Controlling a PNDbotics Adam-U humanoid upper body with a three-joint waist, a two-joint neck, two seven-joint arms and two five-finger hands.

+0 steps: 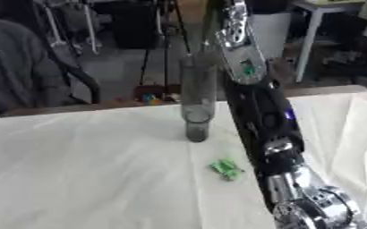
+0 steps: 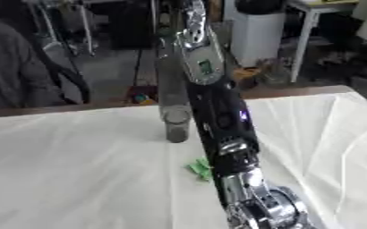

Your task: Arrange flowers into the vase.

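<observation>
Looking down, we see the white cloth-covered worktop (image 1: 85,179) filling most of the view. Across it, from the lower right up past the top edge, runs our black and silver right arm (image 1: 261,116); its hand lies out of view, so we cannot tell whether it is open or what it holds. The tall clear glass cylinder vase (image 1: 197,105) stands upright near the far edge, just left of the arm, apparently empty and, we judge, set centrally so either arm can reach it. A small green flower piece (image 1: 227,168) lies on the cloth near the arm. The arm itself blocks much of the right side. Only a dark shape shows at the left edge.
</observation>
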